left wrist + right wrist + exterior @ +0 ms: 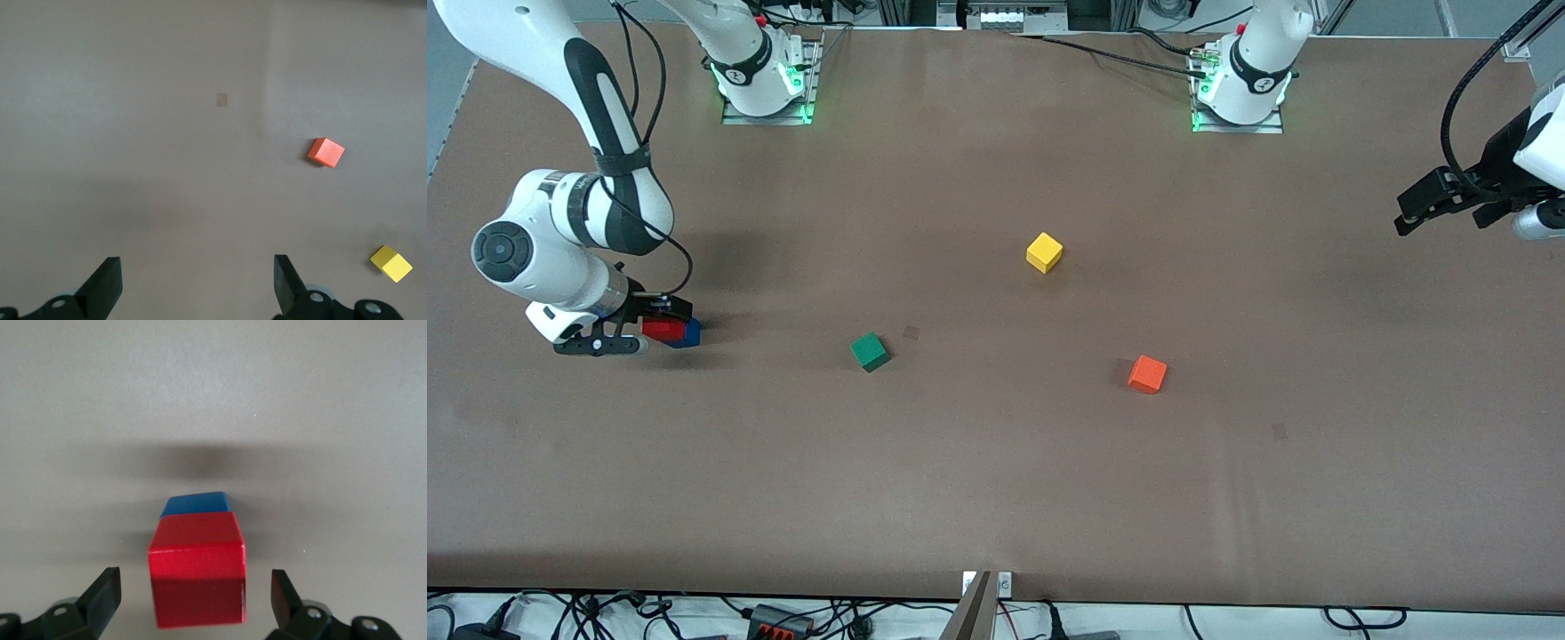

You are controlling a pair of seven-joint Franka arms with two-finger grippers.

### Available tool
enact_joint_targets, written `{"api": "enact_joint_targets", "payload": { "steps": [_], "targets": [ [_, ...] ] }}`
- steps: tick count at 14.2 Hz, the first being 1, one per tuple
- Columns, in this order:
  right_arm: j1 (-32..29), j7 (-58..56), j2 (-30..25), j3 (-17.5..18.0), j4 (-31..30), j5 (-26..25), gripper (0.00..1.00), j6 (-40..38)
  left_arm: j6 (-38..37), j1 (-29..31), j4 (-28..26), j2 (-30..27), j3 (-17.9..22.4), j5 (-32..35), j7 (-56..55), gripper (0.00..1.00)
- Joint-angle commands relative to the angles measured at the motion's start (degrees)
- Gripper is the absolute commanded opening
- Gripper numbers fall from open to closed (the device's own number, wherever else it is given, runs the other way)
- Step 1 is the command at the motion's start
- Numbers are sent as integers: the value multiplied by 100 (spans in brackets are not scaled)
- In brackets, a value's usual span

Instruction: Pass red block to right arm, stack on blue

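1. Your right tool (193,603) is standing open around the red block (197,570), fingers clear of both sides (nothing gripped).
2. The red block is sitting on the blue block (195,503), slightly offset, at the right arm's end of the desk (996,498).
3. Your left tool (197,283) is waiting open and empty over the left arm's end.
4. Watch the retreat: a finger dragging a red face could be pulling it off blue, given that offset.

Five cubes (1044,252), two arms (569,240).
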Motion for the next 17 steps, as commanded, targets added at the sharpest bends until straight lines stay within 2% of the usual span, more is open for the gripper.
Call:
{"api": "enact_joint_targets", "payload": {
  "steps": [1,6,13,15,17],
  "targets": [
    [43,217,-218,0,422,-118,100,-742,-156,-59,213,99,7,169,-69,100],
    [86,260,-210,35,2258,-74,100,-2931,-156,-59,213,99,7,169,-69,100],
    [113,436,-306,35,4043,-47,100,-4549,-121,-77,335,169,7,178,-69,100],
    [104,384,-298,26,4405,-65,100,-4684,-138,-77,380,231,7,169,-60,100],
    [87,401,-307,0,4494,-48,100,-4692,-138,-77,380,231,-2,169,-78,100]
  ]
}}
